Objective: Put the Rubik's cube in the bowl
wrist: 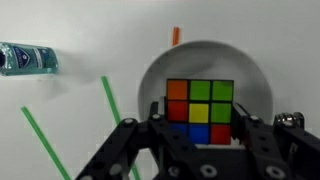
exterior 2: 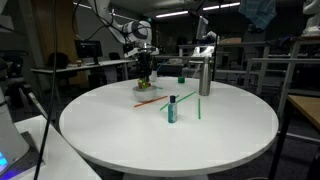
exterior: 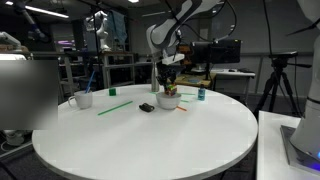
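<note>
The Rubik's cube [wrist: 200, 110] shows orange, green, red, yellow and blue squares in the wrist view. It sits between the two black fingers of my gripper [wrist: 199, 112], which are closed against its sides. The cube hangs directly over the inside of the white bowl [wrist: 255, 75]. In both exterior views the gripper [exterior: 169, 86] [exterior 2: 146, 74] points down at a slight tilt just above the bowl [exterior: 168, 102] [exterior 2: 146, 89], at the far side of the round white table. I cannot tell whether the cube touches the bowl's bottom.
A small teal bottle [wrist: 25, 60] [exterior 2: 172, 109] stands nearby. Green sticks [wrist: 110, 100] and an orange stick [wrist: 175, 36] lie beside the bowl. A white mug [exterior: 82, 99], a flat black object [exterior: 147, 106] and a tall metal cylinder [exterior 2: 205, 75] also stand on the table.
</note>
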`<control>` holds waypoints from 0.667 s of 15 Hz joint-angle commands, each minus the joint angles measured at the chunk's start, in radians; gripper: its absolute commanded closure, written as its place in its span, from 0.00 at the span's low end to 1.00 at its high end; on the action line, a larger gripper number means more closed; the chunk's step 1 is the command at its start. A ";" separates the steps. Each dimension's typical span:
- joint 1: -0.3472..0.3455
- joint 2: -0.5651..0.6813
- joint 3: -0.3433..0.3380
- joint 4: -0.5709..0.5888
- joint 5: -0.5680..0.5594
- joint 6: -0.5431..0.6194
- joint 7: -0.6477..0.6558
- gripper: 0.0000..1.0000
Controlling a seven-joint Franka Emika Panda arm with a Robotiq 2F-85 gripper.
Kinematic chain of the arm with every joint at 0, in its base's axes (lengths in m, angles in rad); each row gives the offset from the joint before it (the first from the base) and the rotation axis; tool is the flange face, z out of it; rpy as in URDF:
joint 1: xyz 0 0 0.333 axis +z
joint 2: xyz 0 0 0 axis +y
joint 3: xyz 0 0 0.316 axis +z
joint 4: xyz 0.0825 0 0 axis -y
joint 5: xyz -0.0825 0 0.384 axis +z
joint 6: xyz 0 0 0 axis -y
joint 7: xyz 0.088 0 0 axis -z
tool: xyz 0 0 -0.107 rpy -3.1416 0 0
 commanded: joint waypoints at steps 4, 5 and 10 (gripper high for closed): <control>-0.037 0.059 0.008 0.084 0.053 -0.001 -0.065 0.66; -0.040 0.068 0.009 0.092 0.058 -0.002 -0.069 0.66; -0.046 0.110 0.013 0.130 0.090 -0.010 -0.089 0.66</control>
